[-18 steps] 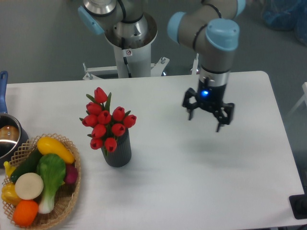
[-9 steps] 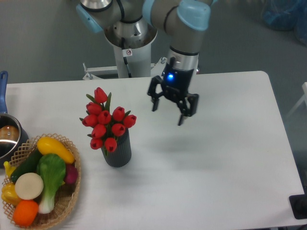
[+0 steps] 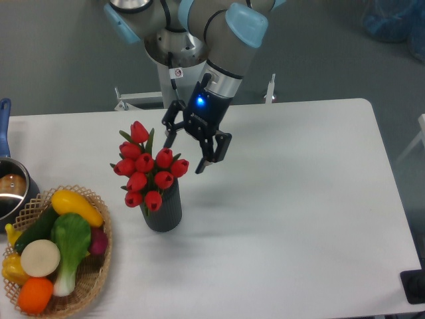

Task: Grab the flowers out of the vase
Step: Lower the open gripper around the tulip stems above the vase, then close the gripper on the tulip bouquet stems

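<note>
The flowers [image 3: 147, 168], a bunch of red tulips with green leaves, stand upright in the vase [image 3: 164, 209], a small dark grey ribbed cylinder on the white table. My gripper [image 3: 184, 154] hangs open just to the right of the bunch, at about the height of the upper buds, tilted with its fingers pointing down and left. Nothing is between the fingers. One fingertip is close to the rightmost tulip; I cannot tell whether it touches.
A wicker basket [image 3: 93, 276] of colourful vegetables sits at the front left. A steel pot [image 3: 12, 189] with a blue handle is at the left edge. The robot's base [image 3: 179, 60] stands behind the table's far edge.
The gripper has swung left across the table, from the right half to right beside the flowers, staying open. The flowers and vase have not moved.
</note>
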`<move>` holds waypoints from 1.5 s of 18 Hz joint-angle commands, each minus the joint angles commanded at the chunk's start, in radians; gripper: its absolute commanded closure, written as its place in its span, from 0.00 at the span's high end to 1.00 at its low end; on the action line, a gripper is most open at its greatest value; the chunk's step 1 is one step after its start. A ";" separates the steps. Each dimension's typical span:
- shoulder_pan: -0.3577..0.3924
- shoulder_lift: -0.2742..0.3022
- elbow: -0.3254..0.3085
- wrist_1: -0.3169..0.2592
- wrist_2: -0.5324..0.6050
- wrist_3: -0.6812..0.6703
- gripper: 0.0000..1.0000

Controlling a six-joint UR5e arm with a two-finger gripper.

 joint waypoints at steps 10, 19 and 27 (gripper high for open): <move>-0.009 -0.107 0.049 0.006 -0.098 0.003 1.00; -0.009 -0.181 0.052 0.006 -0.262 0.002 0.83; 0.009 -0.181 0.043 0.006 -0.259 0.002 0.11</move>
